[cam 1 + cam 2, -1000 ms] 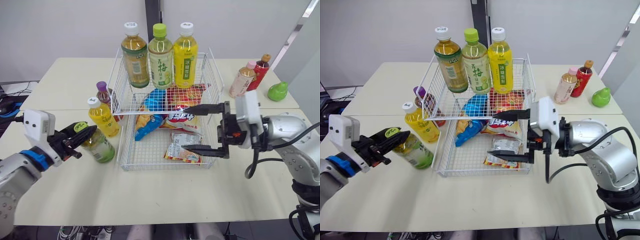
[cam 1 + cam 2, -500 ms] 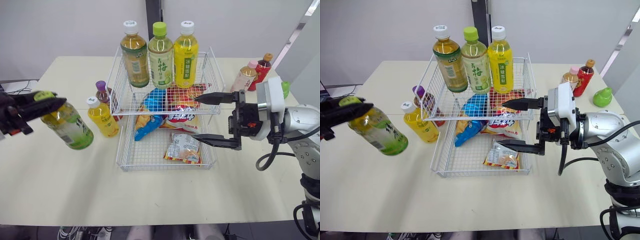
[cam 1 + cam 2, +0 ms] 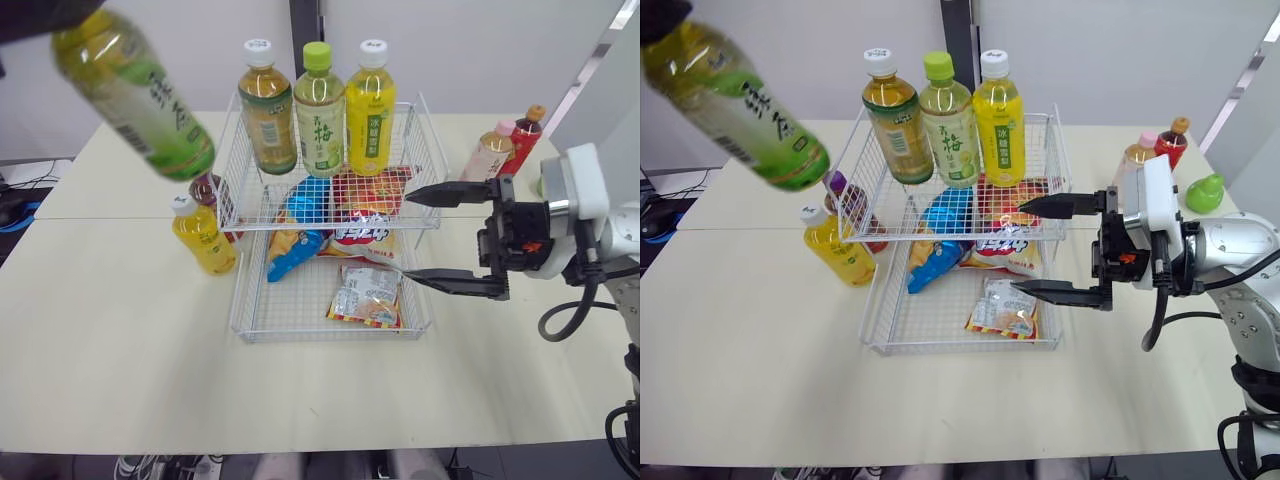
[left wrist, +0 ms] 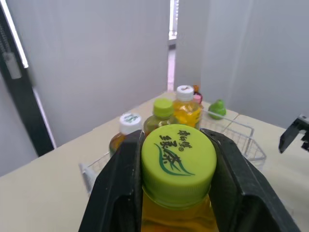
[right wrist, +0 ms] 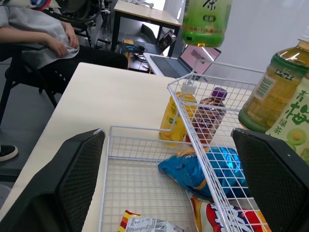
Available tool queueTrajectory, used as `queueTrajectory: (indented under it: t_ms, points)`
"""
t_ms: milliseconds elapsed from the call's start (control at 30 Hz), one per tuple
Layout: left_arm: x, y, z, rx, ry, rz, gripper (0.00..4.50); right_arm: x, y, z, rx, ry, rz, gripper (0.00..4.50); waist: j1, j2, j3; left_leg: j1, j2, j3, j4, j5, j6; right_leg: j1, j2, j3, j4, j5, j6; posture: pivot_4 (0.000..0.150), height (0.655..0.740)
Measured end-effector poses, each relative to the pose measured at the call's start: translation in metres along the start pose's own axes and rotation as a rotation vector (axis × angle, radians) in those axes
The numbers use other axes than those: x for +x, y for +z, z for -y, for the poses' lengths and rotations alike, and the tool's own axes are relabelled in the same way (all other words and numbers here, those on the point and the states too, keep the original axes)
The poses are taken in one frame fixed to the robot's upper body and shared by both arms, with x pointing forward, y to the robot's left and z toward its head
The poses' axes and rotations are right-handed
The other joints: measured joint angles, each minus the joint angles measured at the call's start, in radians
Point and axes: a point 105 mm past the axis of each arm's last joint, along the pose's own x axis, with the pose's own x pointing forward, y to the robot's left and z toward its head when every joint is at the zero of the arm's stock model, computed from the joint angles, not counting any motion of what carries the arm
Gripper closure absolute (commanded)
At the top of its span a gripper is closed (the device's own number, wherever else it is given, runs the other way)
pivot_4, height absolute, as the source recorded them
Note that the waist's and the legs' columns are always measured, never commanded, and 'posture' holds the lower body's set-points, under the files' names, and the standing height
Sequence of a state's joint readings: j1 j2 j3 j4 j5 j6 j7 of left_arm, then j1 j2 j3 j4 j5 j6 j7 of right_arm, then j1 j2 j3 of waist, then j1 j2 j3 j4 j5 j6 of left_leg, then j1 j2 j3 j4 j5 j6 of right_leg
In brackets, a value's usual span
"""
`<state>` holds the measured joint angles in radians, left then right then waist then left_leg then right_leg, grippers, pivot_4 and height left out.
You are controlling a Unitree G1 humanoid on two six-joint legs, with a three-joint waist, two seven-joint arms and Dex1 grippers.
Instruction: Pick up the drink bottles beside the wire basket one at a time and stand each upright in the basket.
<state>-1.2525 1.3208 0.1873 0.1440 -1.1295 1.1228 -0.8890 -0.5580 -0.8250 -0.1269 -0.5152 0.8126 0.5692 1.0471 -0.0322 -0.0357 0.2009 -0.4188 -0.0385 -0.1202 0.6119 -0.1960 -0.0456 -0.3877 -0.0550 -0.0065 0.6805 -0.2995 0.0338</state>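
A green tea bottle point(image 3: 135, 95) with a green cap hangs tilted high above the table's left side, left of the wire basket point(image 3: 330, 332). My left gripper point(image 4: 177, 145) is shut on its neck just under the cap. Beside the basket's left wall stand a yellow drink bottle point(image 3: 203, 235) and a purple-capped bottle point(image 3: 205, 188), partly hidden behind the held one. Three bottles point(image 3: 320, 110) stand upright on the basket's upper tier. My right gripper point(image 3: 406, 235) is open at the basket's right side, with nothing in it.
Snack bags point(image 3: 365, 295) lie on the basket's lower tier. A pink-capped bottle point(image 3: 488, 155), a red bottle point(image 3: 524, 130) and a green pear point(image 3: 1203, 192) stand at the back right. A seated person point(image 5: 38, 34) is beyond the table's left end.
My left gripper has lifted the green tea bottle off the table, high up toward the back left. My right gripper has drawn back to the right, still open.
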Motion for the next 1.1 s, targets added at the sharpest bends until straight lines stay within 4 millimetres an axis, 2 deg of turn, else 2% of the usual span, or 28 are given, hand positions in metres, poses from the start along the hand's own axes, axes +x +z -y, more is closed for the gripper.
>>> queueTrajectory:
  t_ms: [100,200,400,467,733,933,1100]
  points:
    - [0.027,0.006,0.006,-0.016,-0.105,-0.007,3.13,-0.001,0.0,0.001,0.0,-0.015,-0.004,0.0,0.001,0.0,0.0,0.0,-0.001,0.0,0.0,0.0,0.0,0.0,0.0,0.0,0.001,0.0,0.001,0.15,0.74]
    - [0.058,0.002,0.011,-0.051,-0.203,-0.031,3.13,-0.002,0.0,0.002,-0.002,-0.035,-0.008,0.0,0.001,0.0,0.0,-0.001,-0.001,0.0,0.001,0.0,0.0,0.0,0.0,0.0,0.001,0.0,0.001,0.15,0.74]
    - [0.122,-0.033,0.024,-0.098,-0.33,-0.126,3.13,-0.013,0.0,0.009,-0.008,-0.121,-0.03,0.0,-0.002,0.0,0.0,-0.002,0.0,0.0,0.001,0.0,0.0,-0.001,-0.001,0.001,0.001,0.002,-0.004,0.15,0.74]
    - [0.137,-0.04,0.029,-0.09,-0.356,-0.137,3.13,-0.019,-0.001,0.011,-0.003,-0.153,-0.044,0.0,-0.005,0.0,0.0,-0.002,0.0,0.0,0.002,0.001,-0.001,-0.002,-0.001,0.002,0.001,0.002,-0.004,0.15,0.74]
    - [0.168,-0.061,0.036,-0.024,-0.374,-0.161,3.13,-0.025,-0.003,0.011,0.01,-0.201,-0.059,0.0,-0.012,0.0,0.0,-0.002,-0.001,0.004,0.002,0.001,0.0,-0.002,-0.001,0.006,0.001,0.002,-0.003,0.15,0.74]
    - [0.18,-0.084,0.031,-0.013,-0.355,-0.205,3.13,-0.024,-0.002,0.011,0.012,-0.211,-0.065,0.0,-0.01,0.0,0.0,-0.001,-0.001,0.007,0.003,0.0,0.0,-0.002,-0.001,0.009,0.001,0.003,-0.002,0.15,0.74]
    - [0.181,-0.086,0.031,0.02,-0.367,-0.207,3.13,-0.023,-0.001,0.011,0.013,-0.213,-0.065,0.0,-0.009,0.0,0.0,-0.001,-0.001,0.009,0.003,0.0,0.0,-0.003,-0.001,0.011,0.001,0.003,-0.002,0.15,0.74]
